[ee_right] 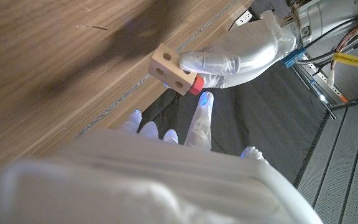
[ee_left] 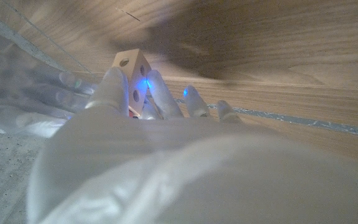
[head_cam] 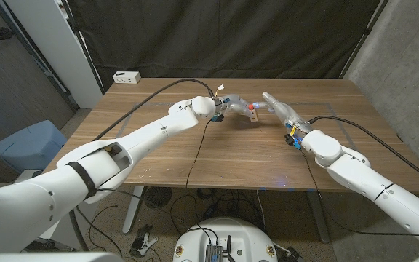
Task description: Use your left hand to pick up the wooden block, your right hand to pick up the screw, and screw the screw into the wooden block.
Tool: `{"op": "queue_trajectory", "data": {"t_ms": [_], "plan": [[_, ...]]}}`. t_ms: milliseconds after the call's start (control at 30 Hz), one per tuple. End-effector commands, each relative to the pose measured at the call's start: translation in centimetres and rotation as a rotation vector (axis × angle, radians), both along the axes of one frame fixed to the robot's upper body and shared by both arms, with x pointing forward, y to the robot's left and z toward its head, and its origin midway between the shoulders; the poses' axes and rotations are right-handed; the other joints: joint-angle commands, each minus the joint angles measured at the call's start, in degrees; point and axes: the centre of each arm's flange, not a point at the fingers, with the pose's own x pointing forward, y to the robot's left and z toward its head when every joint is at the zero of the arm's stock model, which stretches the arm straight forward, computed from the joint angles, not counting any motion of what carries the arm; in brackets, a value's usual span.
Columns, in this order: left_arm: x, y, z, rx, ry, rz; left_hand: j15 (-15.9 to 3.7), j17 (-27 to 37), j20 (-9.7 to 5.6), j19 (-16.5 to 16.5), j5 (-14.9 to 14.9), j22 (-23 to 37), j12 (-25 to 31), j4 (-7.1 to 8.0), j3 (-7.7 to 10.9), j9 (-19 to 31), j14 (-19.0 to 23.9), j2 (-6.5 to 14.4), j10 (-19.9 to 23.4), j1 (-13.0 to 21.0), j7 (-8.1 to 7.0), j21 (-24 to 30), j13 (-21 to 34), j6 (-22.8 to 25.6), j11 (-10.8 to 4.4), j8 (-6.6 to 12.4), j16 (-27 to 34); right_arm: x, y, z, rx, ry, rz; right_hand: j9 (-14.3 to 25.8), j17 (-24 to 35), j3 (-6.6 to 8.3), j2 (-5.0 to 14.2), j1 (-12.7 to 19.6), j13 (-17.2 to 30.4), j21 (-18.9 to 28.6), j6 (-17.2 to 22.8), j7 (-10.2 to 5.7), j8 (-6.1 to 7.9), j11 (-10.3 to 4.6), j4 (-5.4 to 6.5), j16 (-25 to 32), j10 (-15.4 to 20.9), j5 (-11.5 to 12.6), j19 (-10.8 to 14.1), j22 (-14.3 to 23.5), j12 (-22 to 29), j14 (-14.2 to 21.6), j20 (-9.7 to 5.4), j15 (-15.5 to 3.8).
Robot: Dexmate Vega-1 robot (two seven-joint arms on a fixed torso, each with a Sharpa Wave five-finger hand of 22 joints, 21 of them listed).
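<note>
My left hand [head_cam: 229, 109] holds the wooden block [head_cam: 253, 111] in the air above the table's far middle. The block [ee_right: 171, 69] is pale, with round holes in its faces. A red screw [ee_right: 196, 86] sits at the block's end, against the left hand's [ee_right: 229, 59] fingers. My right hand [head_cam: 281, 110] reaches toward the block with its fingers stretched out and apart; one fingertip [ee_right: 203, 101] is just short of the screw, holding nothing. In the left wrist view my left hand's fingers [ee_left: 114, 87] wrap the block [ee_left: 131, 65], and the right hand [ee_left: 33, 99] shows blurred beside it.
The wooden table [head_cam: 268, 156] lies under both hands. A white box [head_cam: 126, 76] stands at its far left corner. A black cable [head_cam: 193, 149] crosses the table's middle. A blue chair [head_cam: 24, 145] stands off the left side.
</note>
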Motion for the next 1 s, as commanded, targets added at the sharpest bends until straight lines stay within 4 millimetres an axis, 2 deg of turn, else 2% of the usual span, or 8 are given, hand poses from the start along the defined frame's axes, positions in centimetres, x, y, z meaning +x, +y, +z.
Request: {"op": "queue_trajectory", "data": {"t_ms": [33,400,1000], "plan": [[-0.2,-0.2,0.4,0.015,-0.012,0.000,-3.11,0.30,0.10,-0.04,0.43,0.22,-0.18,0.10,0.18,0.13,0.46,0.33,0.29,0.18,1.08,0.15,0.16,1.72,-0.05,0.18,0.16,1.0,-1.1,0.7,0.006,-0.003,-0.006,0.17,0.15,0.01,-0.12,0.49,0.11,0.12,-0.87,-0.30,-0.27,-0.01,0.29,-0.31,-0.03,0.18,0.08,-0.02,-0.09,-6.30,0.53,0.34],[-0.2,0.0,0.4,0.015,-0.010,0.003,-3.20,0.31,0.22,-0.05,0.43,0.22,-0.21,0.12,0.15,0.13,0.43,0.29,0.27,0.12,1.01,0.15,0.22,1.60,-0.05,0.13,0.16,1.9,-1.2,0.9,0.004,0.008,-0.001,0.13,0.18,-0.26,-0.49,0.33,0.12,-0.06,-2.48,-0.69,-0.68,0.05,0.33,-0.49,-0.87,0.14,-0.45,-0.02,-0.35,-6.85,0.67,0.52],[-0.1,0.1,0.2,0.013,-0.006,-0.002,-3.08,0.33,0.14,0.04,0.43,0.22,-0.23,0.14,0.19,0.13,0.49,0.37,0.32,0.10,1.20,0.19,0.31,1.57,-0.05,0.13,0.20,2.8,-0.6,0.9,-0.011,0.029,0.021,0.10,0.32,-0.83,-1.00,-0.28,0.15,-0.30,-3.47,-1.03,-0.61,0.21,0.66,-0.77,-2.32,0.08,-1.51,0.00,-0.59,-8.08,0.84,0.66]]}}
